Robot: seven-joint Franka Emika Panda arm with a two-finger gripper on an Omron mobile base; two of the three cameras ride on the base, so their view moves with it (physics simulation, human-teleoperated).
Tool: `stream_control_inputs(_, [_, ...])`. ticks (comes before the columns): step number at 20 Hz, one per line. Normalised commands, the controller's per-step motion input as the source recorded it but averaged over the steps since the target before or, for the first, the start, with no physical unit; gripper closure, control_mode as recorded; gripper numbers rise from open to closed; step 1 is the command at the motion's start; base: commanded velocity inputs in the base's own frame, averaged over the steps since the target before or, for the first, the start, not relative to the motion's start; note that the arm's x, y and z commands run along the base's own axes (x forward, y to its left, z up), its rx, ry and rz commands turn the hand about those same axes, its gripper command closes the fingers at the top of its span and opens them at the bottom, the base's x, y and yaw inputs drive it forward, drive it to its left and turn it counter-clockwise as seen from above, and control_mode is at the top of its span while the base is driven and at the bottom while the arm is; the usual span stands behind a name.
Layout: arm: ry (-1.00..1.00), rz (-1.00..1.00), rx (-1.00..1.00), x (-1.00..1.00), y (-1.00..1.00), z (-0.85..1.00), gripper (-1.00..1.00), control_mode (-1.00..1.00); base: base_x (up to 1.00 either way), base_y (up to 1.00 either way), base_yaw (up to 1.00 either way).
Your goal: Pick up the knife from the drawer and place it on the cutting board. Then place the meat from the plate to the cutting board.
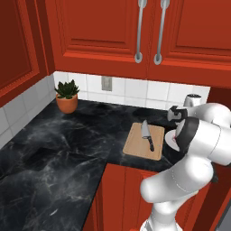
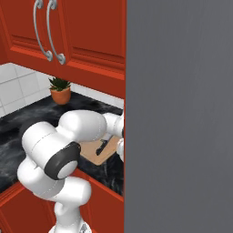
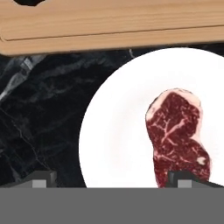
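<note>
The knife (image 1: pixel 147 134), with a silver blade and black handle, lies on the tan cutting board (image 1: pixel 144 141) on the black counter; both also show in the right base view, knife (image 2: pixel 102 146) on board (image 2: pixel 96 155). In the hand view my gripper (image 3: pixel 114 180) hangs open above the white plate (image 3: pixel 116 131). The reddish meat (image 3: pixel 177 135) lies on the plate's right half, and my right fingertip (image 3: pixel 188 179) is over its lower end. The board's edge (image 3: pixel 109 26) runs along the top of that view. The drawer is out of view.
A potted plant (image 1: pixel 66 96) stands at the back left of the counter (image 1: pixel 58 149). Red upper cabinets with long silver handles (image 1: pixel 140 31) hang above. A tall grey panel (image 2: pixel 179 113) covers the right of the right base view. My arm hides most of the plate (image 1: pixel 170 140).
</note>
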Motion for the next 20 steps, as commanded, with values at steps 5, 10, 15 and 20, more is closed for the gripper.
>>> stream_control_inputs(5, [0.00,-0.12,0.02,0.00,-0.12,0.00,-1.00,-1.00,0.00,0.00,0.00])
stream_control_inputs(10, [0.00,0.10,0.01,0.19,-0.33,-0.03,-1.00,-1.00,0.00,0.00,0.00])
stream_control_inputs(15, [0.00,0.15,0.00,0.27,-0.16,-0.22,-1.00,-1.00,0.00,0.00,0.00])
stream_control_inputs(20, [0.01,0.06,0.00,0.19,0.00,-0.42,-1.00,-1.00,0.00,0.00,0.00])
